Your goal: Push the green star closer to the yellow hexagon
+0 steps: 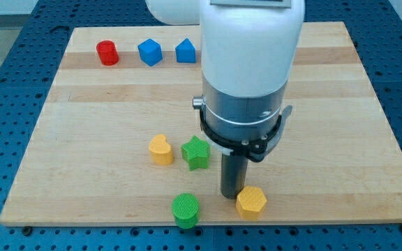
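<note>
The green star lies on the wooden board, left of my rod. The yellow hexagon lies near the board's bottom edge, below and right of the star. My tip rests on the board right beside the hexagon's left side, below and to the right of the star. The arm's white body hides the board behind it.
A yellow heart-shaped block sits just left of the star. A green cylinder lies at the bottom edge. A red cylinder and two blue blocks stand along the top. The wooden board ends in a blue pegboard.
</note>
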Controlling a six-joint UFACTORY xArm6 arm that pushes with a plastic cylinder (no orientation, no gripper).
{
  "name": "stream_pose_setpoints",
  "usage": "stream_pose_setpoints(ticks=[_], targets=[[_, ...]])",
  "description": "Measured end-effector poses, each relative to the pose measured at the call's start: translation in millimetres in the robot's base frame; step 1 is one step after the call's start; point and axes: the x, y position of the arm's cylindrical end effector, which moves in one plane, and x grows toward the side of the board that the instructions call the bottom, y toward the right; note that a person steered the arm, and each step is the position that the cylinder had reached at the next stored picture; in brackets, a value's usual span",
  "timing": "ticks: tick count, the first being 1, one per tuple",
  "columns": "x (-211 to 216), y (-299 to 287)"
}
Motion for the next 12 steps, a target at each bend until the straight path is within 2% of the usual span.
stream_pose_setpoints(ticks=[1,3,5,6,10,11,12], targets=[[-0.5,0.0],[-5.3,-72.3],[-95.3,-84.3],[-84.2,-51.9],[-70.3,-83.5],[-67.0,-48.4],[-62.3,-42.1]])
